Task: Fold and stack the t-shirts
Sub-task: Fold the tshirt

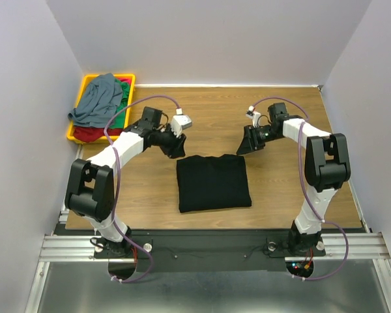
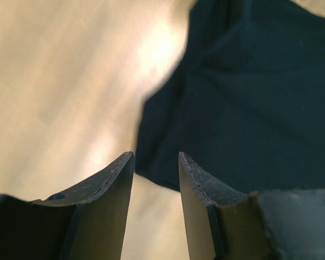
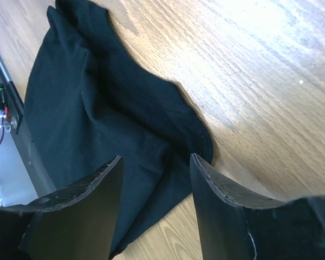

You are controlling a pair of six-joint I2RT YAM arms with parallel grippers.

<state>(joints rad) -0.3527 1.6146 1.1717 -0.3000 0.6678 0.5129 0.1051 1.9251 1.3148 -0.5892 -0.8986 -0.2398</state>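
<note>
Wood-grain table [image 1: 283,160], walled in pale grey on three sides, is pictured from above with the black t-shirt [image 1: 213,183] laid at its middle. It is folded into a near-square and lies flat between the two arms. The left gripper [image 1: 176,150] is held just beside the shirt's far left corner. Its jaws are shown spread in the wrist view, with nothing between them and only bare wood and the shirt's edge beyond. The right gripper [image 1: 246,145] is poised near the far right corner, likewise spread and empty (a rumpled fold of the black cloth is seen just past its fingertips in its own wrist view). At the table's far left corner a yellow tray [image 1: 72,135] is set, and the other shirts are heaped in it: the grey-blue t-shirt [image 1: 99,101] draped on top, the red t-shirt [image 1: 88,134] showing beneath it at the near end, and the green t-shirt [image 1: 125,88] glimpsed along the right side.
</note>
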